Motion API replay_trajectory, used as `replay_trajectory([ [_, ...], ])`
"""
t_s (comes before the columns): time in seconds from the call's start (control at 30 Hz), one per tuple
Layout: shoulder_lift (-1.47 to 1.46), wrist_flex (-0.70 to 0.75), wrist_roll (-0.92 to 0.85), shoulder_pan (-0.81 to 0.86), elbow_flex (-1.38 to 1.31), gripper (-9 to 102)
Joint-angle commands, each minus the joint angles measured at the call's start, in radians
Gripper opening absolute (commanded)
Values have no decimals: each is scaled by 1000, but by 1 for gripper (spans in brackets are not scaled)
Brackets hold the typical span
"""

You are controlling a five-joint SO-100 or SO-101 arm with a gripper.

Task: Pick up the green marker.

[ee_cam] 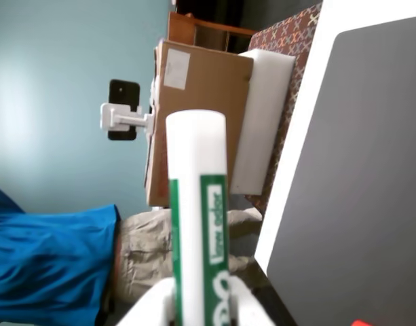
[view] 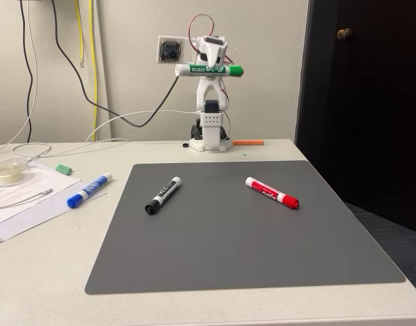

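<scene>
High above the dark grey rubbery mat [view: 241, 227], the end effector [view: 209, 68] grasps the green-capped, white-barrelled dry-erase marker [view: 209, 69] mid-barrel (light, stiff, probably slippery plastic).

Green-capped, white-barrelled green marker [view: 209, 69]; black marker [view: 163, 195] and red marker [view: 271, 192] on grey mat [view: 241, 251]; blue marker [view: 89, 189].
</scene>
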Motion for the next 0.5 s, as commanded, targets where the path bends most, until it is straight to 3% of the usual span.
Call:
replay_trajectory([
  [0.0, 101, -37, -8, -3, 63, 0],
  [0.47, 206, -43, -32, 8, 181, 0],
])
